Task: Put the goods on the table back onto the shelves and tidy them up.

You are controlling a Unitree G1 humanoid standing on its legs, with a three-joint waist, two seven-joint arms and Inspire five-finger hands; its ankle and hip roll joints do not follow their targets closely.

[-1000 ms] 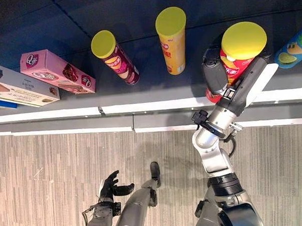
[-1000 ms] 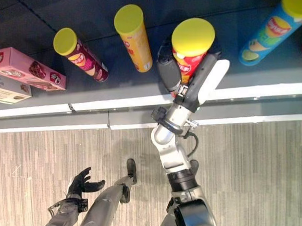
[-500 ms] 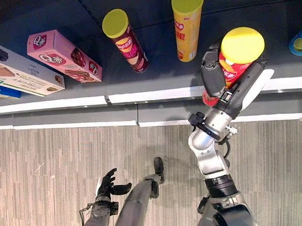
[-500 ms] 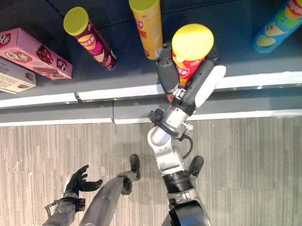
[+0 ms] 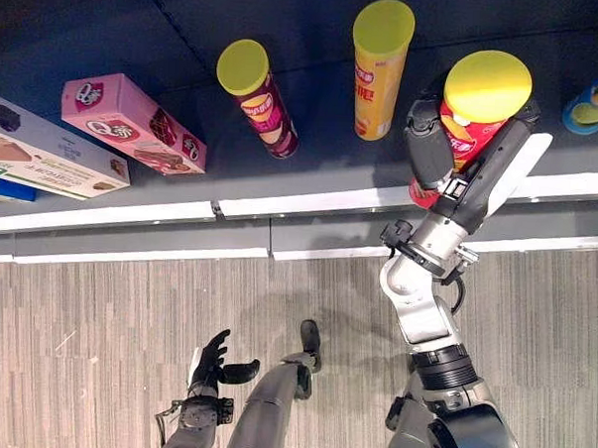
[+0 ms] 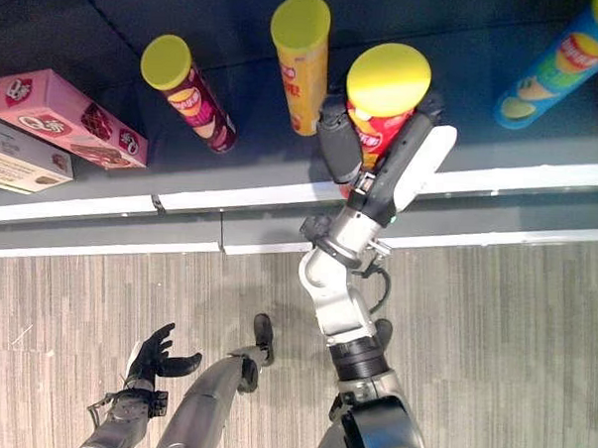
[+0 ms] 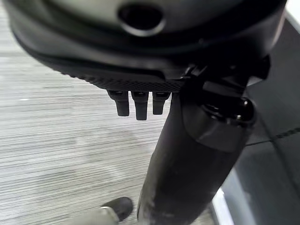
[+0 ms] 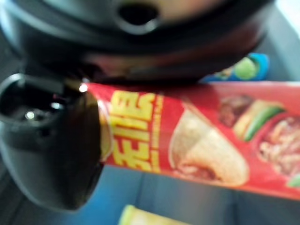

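Left eye view: right robot hand [image 5: 433, 151] grips 1 red can [image 5: 464, 122]; 3 other cans [image 5: 257, 96] stand on shelf [image 5: 310, 195]; left robot hand [image 5: 213, 364] relaxed.

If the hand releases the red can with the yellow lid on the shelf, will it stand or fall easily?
The red can is tall and narrow, so it probably tips from a light sideways push. Its round body would likely roll if it fell. The right hand wraps it without denting it, so it seems stiff.

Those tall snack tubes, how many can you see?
4: a maroon tube, a yellow tube, a red tube gripped by the right hand, and a blue tube at the far right. More may be hidden.
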